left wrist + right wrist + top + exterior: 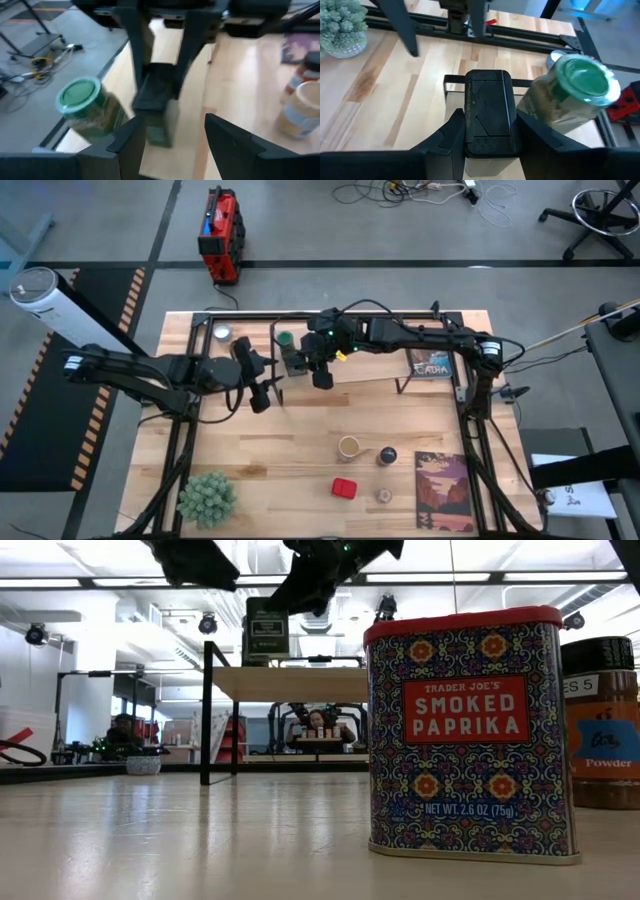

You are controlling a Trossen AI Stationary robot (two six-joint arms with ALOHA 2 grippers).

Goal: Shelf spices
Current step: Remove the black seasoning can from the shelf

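The dark square tin [297, 361] is held upright just above the shelf's pale board [370, 376], next to the green-lidded jar [286, 340], which stands on it. My right gripper [488, 117] is over the tin, shut on it. My left gripper [172, 145] hovers open just left of the shelf [262, 388], facing the tin [156, 100] and the jar [87, 107]. On the near tabletop stand the red square tin [465, 730], the tan cylinder [348, 447], the dark-lidded brown jar [605, 725] and the small pale jar [384, 496]. My right gripper pinches the dark tin at its black lid [470, 125], one finger [452, 137] on each of two opposite sides. The fingers come in slanted from the right. The tin is upright, and its base is just above the shelf board [290, 682].
A fuzzy green plant ball [207, 498] sits at the near left corner. One book [433, 365] lies on the table to the right of the shelf, another [443, 490] at the near right. A small round silver thing [222, 333] lies at the far left. Bare wood lies between the arms and the near spices.
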